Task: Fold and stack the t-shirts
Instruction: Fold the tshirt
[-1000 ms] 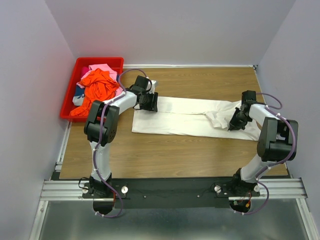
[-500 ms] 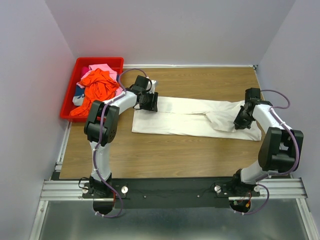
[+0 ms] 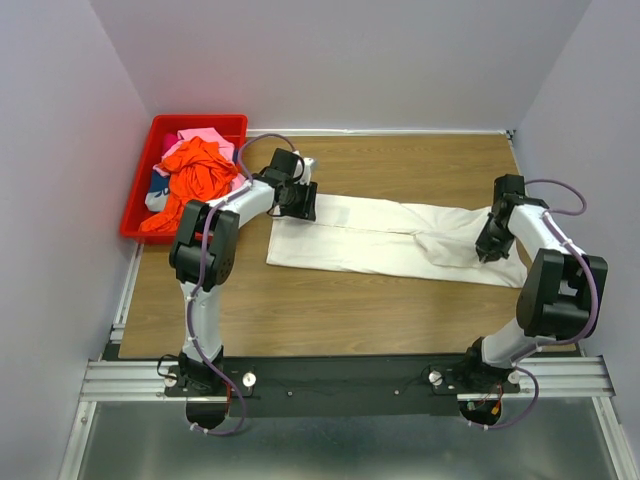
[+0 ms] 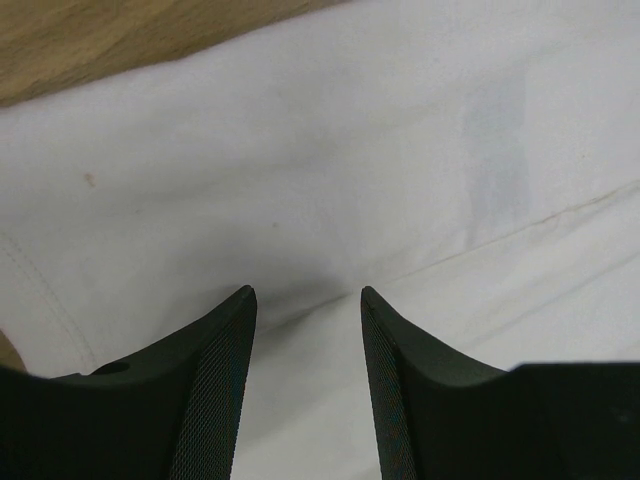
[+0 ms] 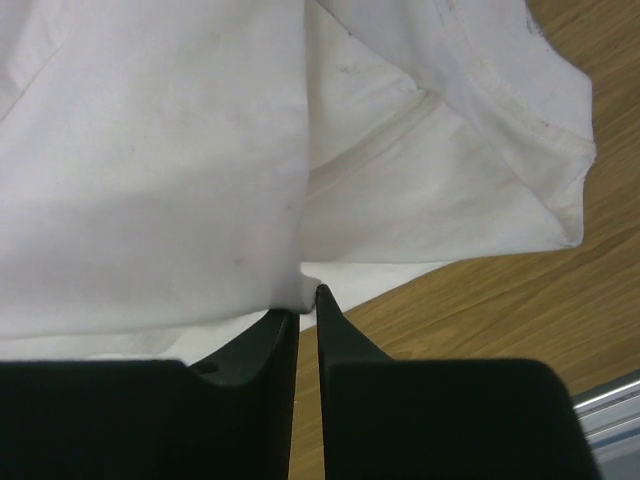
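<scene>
Shirt: the white t-shirt (image 3: 380, 235) lies stretched out long across the middle of the table (image 3: 350, 310), from near the back left to close by the right edge.
Shirt shape: mostly flat, with a bunched, folded bit near its right end.
Left gripper: the left gripper (image 3: 300, 205) sits on the left end of the white t-shirt, toward the back left corner.
Left jaws: a small way apart, tips down at the cloth. Flat white cloth shows in the gap, and nothing is pinched between them.
Right gripper: the right gripper (image 3: 488, 248) is at the right end of the white t-shirt, near the right edge of the table.
Right jaws: almost closed, pinching a thin fold of the white t-shirt at the tips.
Bin: the red bin (image 3: 200, 121) stands at the back left corner.
Inside the bin: orange clothes (image 3: 195, 170) are heaped on top, with a pink piece (image 3: 205, 135) behind them.
</scene>
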Controlling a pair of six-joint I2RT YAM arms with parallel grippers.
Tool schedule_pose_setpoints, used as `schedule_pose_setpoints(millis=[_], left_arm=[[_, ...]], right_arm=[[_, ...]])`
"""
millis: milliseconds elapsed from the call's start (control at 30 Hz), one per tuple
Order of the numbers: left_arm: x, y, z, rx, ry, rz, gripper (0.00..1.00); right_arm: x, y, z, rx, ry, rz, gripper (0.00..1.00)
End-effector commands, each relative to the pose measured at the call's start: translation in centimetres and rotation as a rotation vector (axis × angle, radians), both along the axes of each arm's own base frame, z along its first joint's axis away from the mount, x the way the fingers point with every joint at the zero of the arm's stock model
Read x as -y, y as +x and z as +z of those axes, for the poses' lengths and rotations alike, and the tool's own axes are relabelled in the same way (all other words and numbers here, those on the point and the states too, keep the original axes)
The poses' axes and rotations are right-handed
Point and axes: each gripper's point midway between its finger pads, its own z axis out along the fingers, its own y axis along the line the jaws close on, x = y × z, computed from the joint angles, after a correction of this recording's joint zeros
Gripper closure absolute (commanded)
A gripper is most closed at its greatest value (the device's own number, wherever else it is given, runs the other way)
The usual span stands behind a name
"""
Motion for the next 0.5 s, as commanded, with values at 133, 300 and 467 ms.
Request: schedule_pose_setpoints(millis=[133, 300, 467], left_arm=[[0.8, 1.2, 0.7, 0.023, -0.012, -0.014, 0.46], [0.8, 1.1, 0.7, 0.019, -0.01, -0.015, 0.46], [0.7, 0.7, 0.2, 0.003, -0.011, -0.02, 0.46]], right_arm=[[0.6, -0.3, 1.0, -0.014, -0.024, -0.008, 0.55], [-2.4, 2.6, 4.4, 0.154, 0.08, 0.119, 0.52], [-10.2, 5.0, 5.3, 0.211, 0.178, 0.36, 0.52]])
